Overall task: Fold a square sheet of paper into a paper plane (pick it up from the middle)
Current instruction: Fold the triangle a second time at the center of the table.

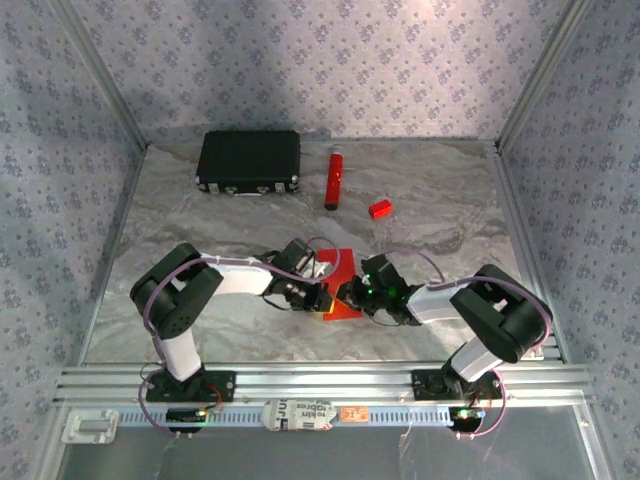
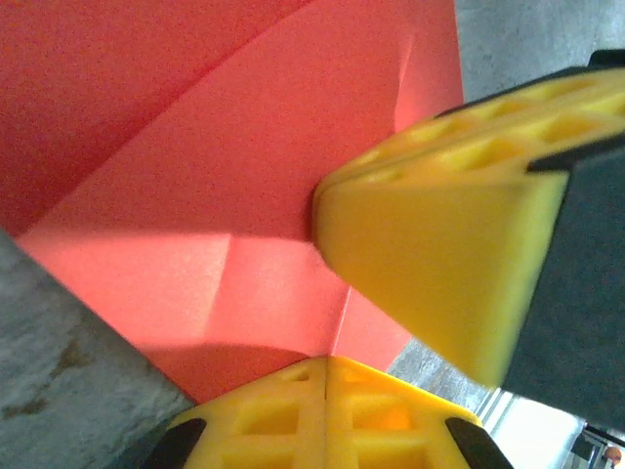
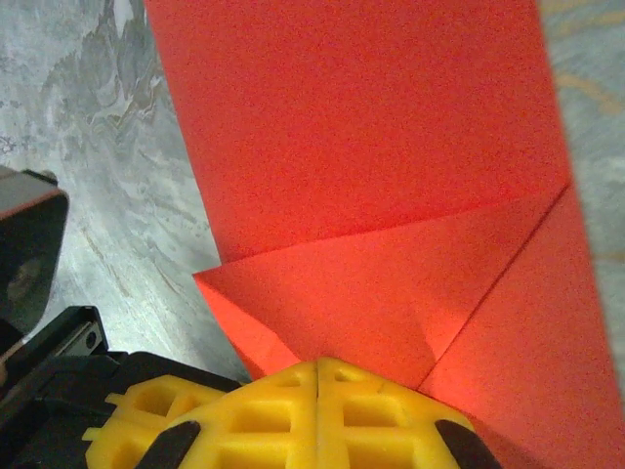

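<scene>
Matte red paper (image 3: pixel 371 127), creased into triangular flaps.

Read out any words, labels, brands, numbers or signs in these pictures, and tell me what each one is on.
White roll at the near edge of the overhead view: dark printed lettering, upside down and too small to read.
Orange tag beside it: marks too blurred to read.
Black case: no text visible.
Red tube: no text visible.
Red paper: blank, only creases.
</scene>
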{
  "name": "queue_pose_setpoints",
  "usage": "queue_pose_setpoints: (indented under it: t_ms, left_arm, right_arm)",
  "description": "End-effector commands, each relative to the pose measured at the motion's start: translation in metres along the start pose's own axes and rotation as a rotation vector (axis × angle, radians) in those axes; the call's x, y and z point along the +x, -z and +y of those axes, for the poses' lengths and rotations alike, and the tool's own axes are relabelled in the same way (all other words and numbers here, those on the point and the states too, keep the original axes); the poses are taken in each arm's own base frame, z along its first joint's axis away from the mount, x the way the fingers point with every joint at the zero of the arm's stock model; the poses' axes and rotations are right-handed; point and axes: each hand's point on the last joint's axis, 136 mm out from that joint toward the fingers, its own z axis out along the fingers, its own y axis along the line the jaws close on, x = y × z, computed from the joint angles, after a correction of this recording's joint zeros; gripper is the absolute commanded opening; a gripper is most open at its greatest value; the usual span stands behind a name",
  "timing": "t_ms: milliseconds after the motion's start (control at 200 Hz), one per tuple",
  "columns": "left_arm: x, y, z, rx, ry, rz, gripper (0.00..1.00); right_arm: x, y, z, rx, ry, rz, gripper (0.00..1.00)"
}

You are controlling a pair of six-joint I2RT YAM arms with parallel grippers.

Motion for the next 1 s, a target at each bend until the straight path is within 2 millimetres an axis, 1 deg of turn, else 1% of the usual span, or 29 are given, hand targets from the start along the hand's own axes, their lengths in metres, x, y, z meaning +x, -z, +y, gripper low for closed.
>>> queue_pose_setpoints:
  t_ms: [0, 160, 250, 340, 425, 515, 575, 650, 720, 775, 884, 944, 994]
  left_arm:
    - [0.025, -0.007, 0.033, -0.092, 0.083, 0.076, 0.01]
    - [0.025, -0.009, 0.034, -0.093, 0.087, 0.082, 0.01]
    - [0.027, -0.009, 0.035, -0.095, 0.088, 0.085, 0.01]
    - [0.026, -0.009, 0.035, -0.094, 0.088, 0.083, 0.01]
    - [0.026, -0.009, 0.035, -0.094, 0.085, 0.083, 0.01]
    - [0.025, -0.008, 0.035, -0.094, 0.083, 0.079, 0.01]
    - [0.024, -0.007, 0.033, -0.09, 0.079, 0.076, 0.01]
    - [0.023, -0.007, 0.033, -0.091, 0.077, 0.073, 0.01]
    - [0.022, -0.006, 0.032, -0.09, 0.075, 0.069, 0.01]
    - [0.022, -0.006, 0.031, -0.089, 0.075, 0.065, 0.02]
    - [0.019, -0.005, 0.029, -0.083, 0.074, 0.056, 0.02]
    - [0.018, -0.004, 0.027, -0.077, 0.072, 0.049, 0.03]
    - [0.017, -0.002, 0.024, -0.072, 0.069, 0.045, 0.04]
  right_arm:
    - [-0.016, 0.005, -0.026, 0.092, -0.033, -0.047, 0.0]
    - [-0.042, 0.014, -0.031, 0.068, -0.074, -0.095, 0.0]
    - [-0.052, 0.019, -0.034, 0.067, -0.085, -0.106, 0.0]
    - [-0.059, 0.024, -0.032, 0.051, -0.088, -0.119, 0.0]
    - [-0.063, 0.03, -0.022, 0.028, -0.075, -0.131, 0.0]
    - [-0.063, 0.037, -0.007, 0.007, -0.035, -0.143, 0.0]
    - [-0.059, 0.039, 0.001, 0.0, -0.008, -0.133, 0.0]
    - [-0.052, 0.036, 0.01, -0.024, 0.015, -0.105, 0.0]
    - [-0.044, 0.03, 0.015, -0.038, 0.024, -0.077, 0.0]
    - [-0.039, 0.023, 0.013, -0.027, 0.019, -0.058, 0.0]
    - [-0.033, 0.012, 0.001, -0.006, -0.012, -0.033, 0.0]
    - [-0.03, 0.007, -0.008, 0.014, -0.03, -0.025, 0.0]
    - [-0.028, 0.006, -0.02, 0.059, -0.041, -0.02, 0.0]
